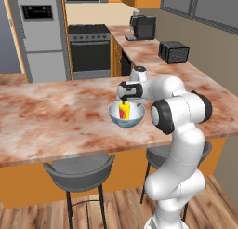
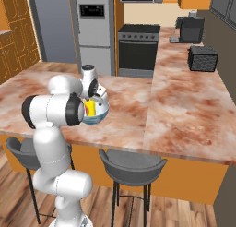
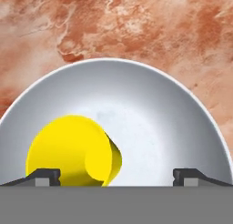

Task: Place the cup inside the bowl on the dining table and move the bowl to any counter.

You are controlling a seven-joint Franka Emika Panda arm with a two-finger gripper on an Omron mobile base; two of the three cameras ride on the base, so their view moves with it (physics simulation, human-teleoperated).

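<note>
The pale blue-white bowl (image 1: 133,119) (image 2: 103,111) (image 3: 150,104) rests on the dining table (image 1: 46,116) (image 2: 133,115) near its front edge. Inside it is the yellow cup (image 1: 123,110) (image 2: 91,108) (image 3: 73,150); its red mark shows in both base views. In the hand view the cup lies toward the bowl's left side. My gripper (image 1: 126,99) (image 2: 97,98) (image 3: 116,175) hangs just above the bowl, pointing down into it. It is open, with its fingertips (image 3: 45,176) spread wide and nothing between them.
Grey stools (image 1: 79,170) (image 2: 132,168) stand under the table's front edge. To the right a marbled counter (image 1: 195,77) (image 2: 193,101) carries a black toaster (image 1: 174,51) (image 2: 203,58) and a coffee machine (image 1: 142,27) (image 2: 189,29). A stove (image 1: 89,51) and a fridge (image 1: 41,32) stand behind.
</note>
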